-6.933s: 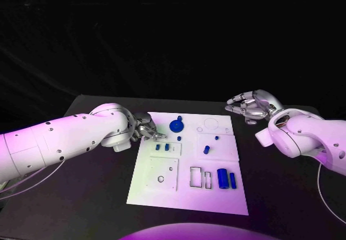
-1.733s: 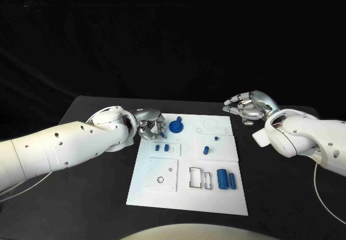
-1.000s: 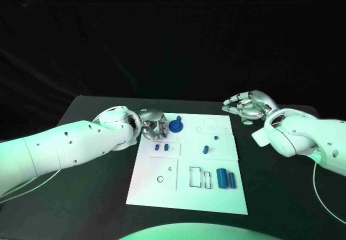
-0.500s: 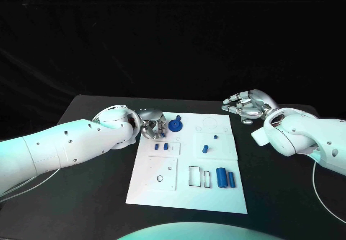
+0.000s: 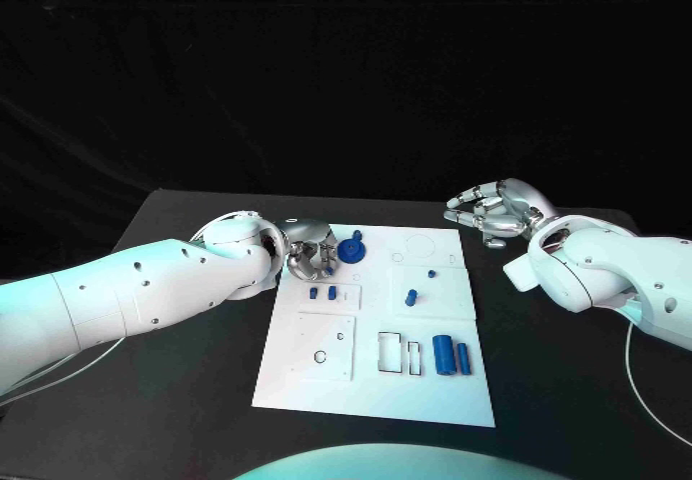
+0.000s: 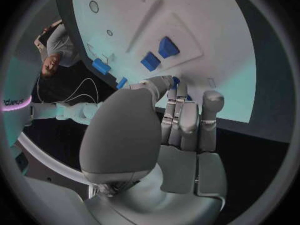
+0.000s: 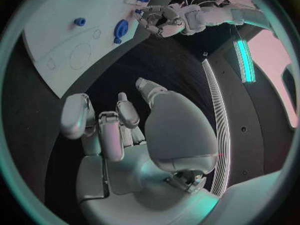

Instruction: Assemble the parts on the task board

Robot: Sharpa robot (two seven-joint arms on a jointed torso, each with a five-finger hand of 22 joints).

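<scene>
Head view: white board mid-table, long axis running away from the robot; blue parts on it, two cylinders lying lengthwise. Left hand curled at the board's far-left corner, grasp unclear. Right hand curled, empty, off the far-right corner. Left wrist view: fingers over the board's edge. Right wrist view: hand above bare table.

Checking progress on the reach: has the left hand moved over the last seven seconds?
Yes. The left hand has moved toward the board's far end, now beside the round blue part on the task board.
</scene>
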